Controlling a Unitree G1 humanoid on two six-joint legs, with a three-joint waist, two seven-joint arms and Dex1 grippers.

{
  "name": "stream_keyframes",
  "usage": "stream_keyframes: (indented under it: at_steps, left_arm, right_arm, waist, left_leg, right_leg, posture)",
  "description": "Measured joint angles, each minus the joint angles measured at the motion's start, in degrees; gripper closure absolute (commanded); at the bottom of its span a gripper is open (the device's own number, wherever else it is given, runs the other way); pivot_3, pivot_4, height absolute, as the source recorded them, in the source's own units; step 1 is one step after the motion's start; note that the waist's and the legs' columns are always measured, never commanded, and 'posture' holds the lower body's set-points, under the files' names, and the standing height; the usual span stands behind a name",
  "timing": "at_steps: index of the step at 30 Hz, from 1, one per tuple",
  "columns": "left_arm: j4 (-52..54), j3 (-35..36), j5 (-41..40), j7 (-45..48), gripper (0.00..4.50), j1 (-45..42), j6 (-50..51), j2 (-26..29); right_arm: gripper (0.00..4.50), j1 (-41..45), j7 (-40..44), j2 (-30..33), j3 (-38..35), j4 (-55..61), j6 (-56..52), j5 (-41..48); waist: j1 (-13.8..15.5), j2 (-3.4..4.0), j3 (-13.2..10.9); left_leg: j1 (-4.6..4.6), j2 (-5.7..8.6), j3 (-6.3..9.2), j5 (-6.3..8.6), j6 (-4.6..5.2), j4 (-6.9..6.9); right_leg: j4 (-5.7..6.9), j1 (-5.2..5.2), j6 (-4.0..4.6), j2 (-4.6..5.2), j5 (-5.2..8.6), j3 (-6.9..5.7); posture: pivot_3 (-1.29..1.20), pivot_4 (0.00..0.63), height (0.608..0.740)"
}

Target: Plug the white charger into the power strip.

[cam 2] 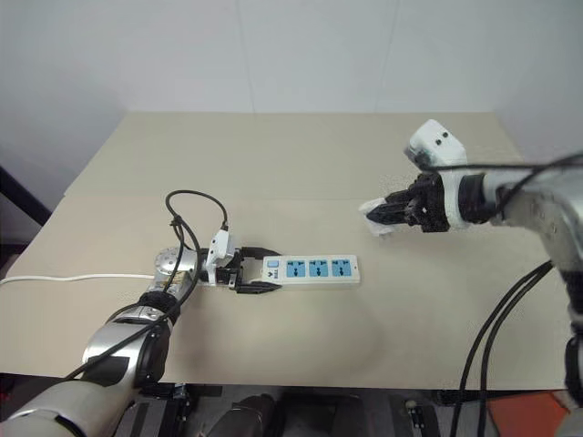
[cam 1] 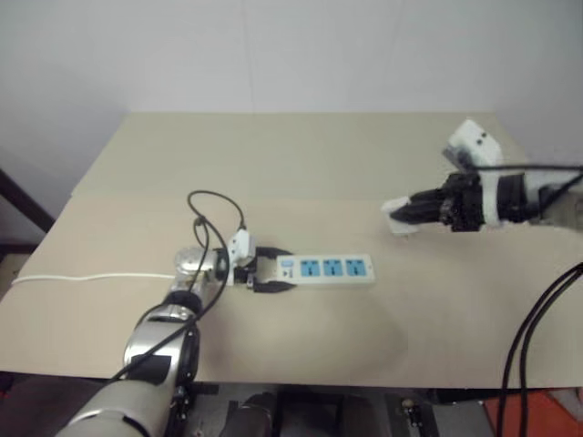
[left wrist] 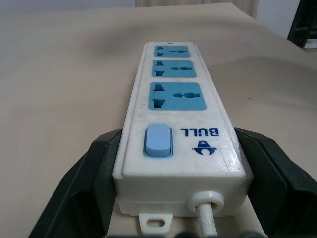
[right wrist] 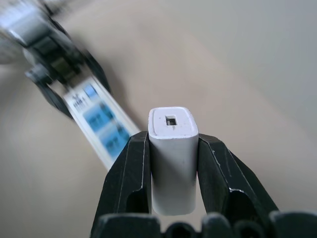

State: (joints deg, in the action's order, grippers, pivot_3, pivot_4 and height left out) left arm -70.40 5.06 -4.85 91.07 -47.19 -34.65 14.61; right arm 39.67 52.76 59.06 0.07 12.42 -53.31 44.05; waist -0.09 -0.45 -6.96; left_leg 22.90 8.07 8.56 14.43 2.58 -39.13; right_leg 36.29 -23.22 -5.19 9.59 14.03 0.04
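Beige table (cam 1: pixel 301 164) takes up most of what I see, big bare stretch of top beyond both grippers and more bare surface between them, far edge runs along the white wall (cam 1: pixel 273 45), near edge sits just below my left arm. Power strip (cam 1: pixel 326 270) lies flat on the table, long axis pointing away from my left gripper (cam 1: pixel 267 269) toward the open middle, three blue socket faces up, all unblocked. Left gripper's black fingers (left wrist: pixel 89 178) are clamped on the strip's switch end, one finger on each long side, pinching it; blue switch (left wrist: pixel 158 140) sits right between the jaws, sockets run out past the fingertips. Thin white cable (cam 1: pixel 91 277) leaves that same end and trails off to the table's left edge. A black cable loop (cam 1: pixel 214 214) arches over the left wrist, close behind the jaws. Right gripper (cam 2: pixel 387 215) hangs above the table, well apart from the strip, off to the right of its far end, open tabletop under it. Its jaws are pinching the white charger (right wrist: pixel 173 153), pressed on two opposite sides, charger's end with a small square port (right wrist: pixel 171 120) sticking out past the fingertips. From the right wrist view the strip is blurred, lying ahead of the jaws and off to one side; prongs I cannot see.
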Motion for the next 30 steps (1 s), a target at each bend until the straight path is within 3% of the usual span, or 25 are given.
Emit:
stream_keyframes:
  at_steps: [6,12,19,30]
  left_arm:
    - [2.90,-2.78,-2.17,0.91,1.25,1.23,1.35,0.53]
    - [5.45,-4.93,-3.95,0.95,1.25,2.26,2.54,0.82]
    - [8.55,-5.08,-4.53,0.94,1.25,4.21,3.66,1.99]
    - [11.24,-4.99,-5.00,0.36,1.25,6.15,4.81,2.67]
  right_arm:
    - [3.40,-6.06,9.57,-14.52,-5.49,-0.67,21.33,-0.73]
    - [3.40,-5.16,17.74,-25.99,-1.82,-10.36,34.05,-5.03]
    - [3.40,-2.85,23.66,-30.79,1.56,-20.32,36.18,-7.40]
    - [3.40,-2.31,26.40,-35.43,1.68,-29.83,40.61,-11.89]
  waist:
    - [-0.79,0.00,0.01]
    - [-1.08,0.01,0.01]
    - [-1.17,0.02,0.01]
    - [-1.99,0.06,0.04]
  left_leg:
    - [-0.11,-0.01,0.01,-0.01,0.00,-0.02]
    - [-0.10,0.00,0.00,-0.04,-0.05,-0.02]
    - [-0.14,-0.01,0.03,-0.06,-0.10,-0.01]
    - [-0.27,-0.02,0.02,-0.07,-0.12,0.09]
  right_leg:
    - [0.01,0.10,0.01,-0.07,-0.01,0.05]
    - [0.10,-0.01,0.02,-0.09,-0.01,0.10]
    - [0.36,-0.10,0.02,-0.10,-0.01,0.12]
    - [0.42,-0.07,0.03,-0.11,-0.01,0.18]
  posture:
    - [0.00,0.150,0.740]
    - [0.00,0.150,0.740]
    - [0.00,0.150,0.740]
    - [0.00,0.150,0.740]
